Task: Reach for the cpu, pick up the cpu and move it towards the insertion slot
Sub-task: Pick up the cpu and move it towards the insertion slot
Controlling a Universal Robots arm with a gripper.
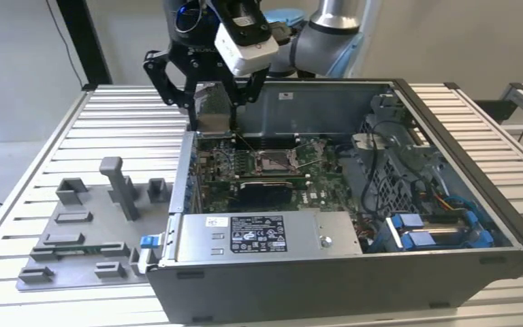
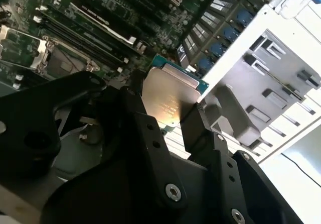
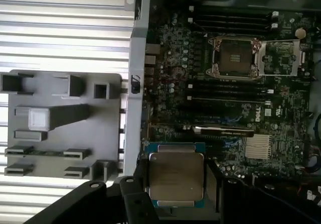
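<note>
In both wrist views my gripper (image 3: 175,185) (image 2: 165,109) is shut on the cpu (image 3: 175,176) (image 2: 168,94), a thin square chip with a silvery top, its black fingers clamping two opposite edges. In the exterior view the gripper (image 1: 212,114) hangs with the cpu (image 1: 212,109) above the back left corner of the open computer case, just over its left wall. The insertion slot (image 1: 274,161) (image 3: 234,57) (image 2: 62,61) is a metal-framed socket on the green board. It lies lower inside the case, off to the exterior view's right of the gripper, uncovered.
A grey plastic fixture (image 1: 84,228) (image 3: 60,118) with upright blocks sits on the slatted table (image 1: 134,109) left of the case. The case wall (image 1: 185,174), a power supply (image 1: 252,235) at the front and blue-clipped drive bays (image 1: 434,228) border the board.
</note>
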